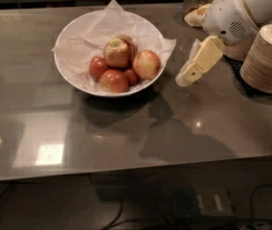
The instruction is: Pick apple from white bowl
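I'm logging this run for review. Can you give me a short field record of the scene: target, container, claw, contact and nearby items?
target: apple, on the side of the pile nearest the claw
container: white bowl, paper-lined, holding several apples
claw: claw, over the table, beside the bowl's rim
contact: none visible with apple or bowl
nearby: stack of paper bowls, beyond the claw
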Robot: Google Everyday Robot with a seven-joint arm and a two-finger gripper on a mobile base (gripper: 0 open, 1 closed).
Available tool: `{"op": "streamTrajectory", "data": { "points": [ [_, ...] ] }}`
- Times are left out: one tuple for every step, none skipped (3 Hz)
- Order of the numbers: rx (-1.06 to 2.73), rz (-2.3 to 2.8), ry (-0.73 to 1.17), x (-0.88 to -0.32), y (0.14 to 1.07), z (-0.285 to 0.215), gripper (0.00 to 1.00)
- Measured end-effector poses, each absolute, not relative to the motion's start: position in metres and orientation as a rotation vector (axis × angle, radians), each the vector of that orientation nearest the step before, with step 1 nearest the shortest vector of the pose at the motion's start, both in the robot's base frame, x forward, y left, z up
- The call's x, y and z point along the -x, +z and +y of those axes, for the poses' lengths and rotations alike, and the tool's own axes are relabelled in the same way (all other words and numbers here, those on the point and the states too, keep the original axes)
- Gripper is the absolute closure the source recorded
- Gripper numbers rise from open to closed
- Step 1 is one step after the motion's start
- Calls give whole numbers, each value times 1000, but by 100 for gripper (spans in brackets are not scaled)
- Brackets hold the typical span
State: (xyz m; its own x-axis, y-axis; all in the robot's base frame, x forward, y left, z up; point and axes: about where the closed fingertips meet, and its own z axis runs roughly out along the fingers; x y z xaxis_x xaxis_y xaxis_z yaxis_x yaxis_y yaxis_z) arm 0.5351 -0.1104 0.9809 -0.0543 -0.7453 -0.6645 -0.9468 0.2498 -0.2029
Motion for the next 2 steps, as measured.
{"op": "streamTrajectory", "data": {
  "points": [
    [1530, 1787, 443, -546, 985, -94, 0],
    [1552, 1747, 447, -553, 989, -77, 19]
  ]
}}
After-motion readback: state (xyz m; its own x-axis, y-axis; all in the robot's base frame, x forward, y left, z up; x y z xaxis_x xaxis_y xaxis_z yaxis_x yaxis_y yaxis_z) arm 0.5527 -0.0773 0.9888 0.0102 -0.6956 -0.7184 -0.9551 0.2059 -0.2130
